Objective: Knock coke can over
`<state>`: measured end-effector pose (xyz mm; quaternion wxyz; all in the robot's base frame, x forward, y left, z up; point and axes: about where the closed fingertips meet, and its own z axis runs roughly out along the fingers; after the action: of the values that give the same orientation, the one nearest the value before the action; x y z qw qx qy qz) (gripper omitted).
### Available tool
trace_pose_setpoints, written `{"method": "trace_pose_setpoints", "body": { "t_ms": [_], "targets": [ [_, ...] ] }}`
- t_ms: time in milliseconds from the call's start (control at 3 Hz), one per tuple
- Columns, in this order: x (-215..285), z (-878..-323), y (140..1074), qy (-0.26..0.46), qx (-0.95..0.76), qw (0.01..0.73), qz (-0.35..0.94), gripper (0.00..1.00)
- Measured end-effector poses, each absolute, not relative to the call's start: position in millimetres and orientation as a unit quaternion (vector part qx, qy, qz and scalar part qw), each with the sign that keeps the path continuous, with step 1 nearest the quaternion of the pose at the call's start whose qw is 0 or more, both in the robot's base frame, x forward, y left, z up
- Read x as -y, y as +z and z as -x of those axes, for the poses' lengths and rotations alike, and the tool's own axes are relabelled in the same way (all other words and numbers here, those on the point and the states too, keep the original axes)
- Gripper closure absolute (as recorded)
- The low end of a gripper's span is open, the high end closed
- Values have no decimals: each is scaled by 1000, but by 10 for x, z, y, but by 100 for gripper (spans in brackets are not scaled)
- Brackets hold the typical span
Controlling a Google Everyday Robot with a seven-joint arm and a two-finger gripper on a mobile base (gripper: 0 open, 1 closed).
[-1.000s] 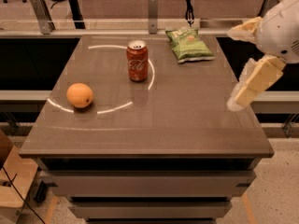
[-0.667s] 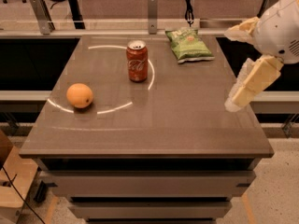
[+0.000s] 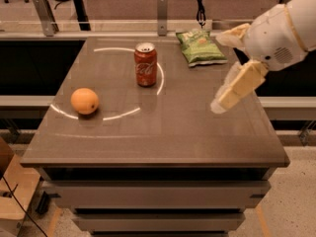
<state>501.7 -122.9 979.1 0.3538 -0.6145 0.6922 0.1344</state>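
The coke can is red with white script and a silver top. It stands upright on the brown table, towards the back middle. My gripper hangs over the table's right side, well right of the can and not touching it. Its two cream fingers are spread wide apart with nothing between them: one finger points left near the chip bag, the other slants down toward the tabletop.
A green chip bag lies at the back right, just left of my upper finger. An orange sits on the left side. A metal rail with posts runs behind the table. A drop to the floor is at the front edge.
My gripper has moved a little to the left and down over the table's right side. The can, orange and chip bag have not moved.
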Motion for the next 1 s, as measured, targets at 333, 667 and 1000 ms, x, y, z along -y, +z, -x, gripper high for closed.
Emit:
{"method": "trace_pose_setpoints", "body": {
  "t_ms": [333, 667, 1000],
  "targets": [
    [854, -5286, 9749, 177, -671, 404, 596, 0],
    [503, -5602, 9688, 213, -656, 444, 572, 0],
    [238, -5901, 9597, 250, -650, 472, 541, 0]
  ]
}}
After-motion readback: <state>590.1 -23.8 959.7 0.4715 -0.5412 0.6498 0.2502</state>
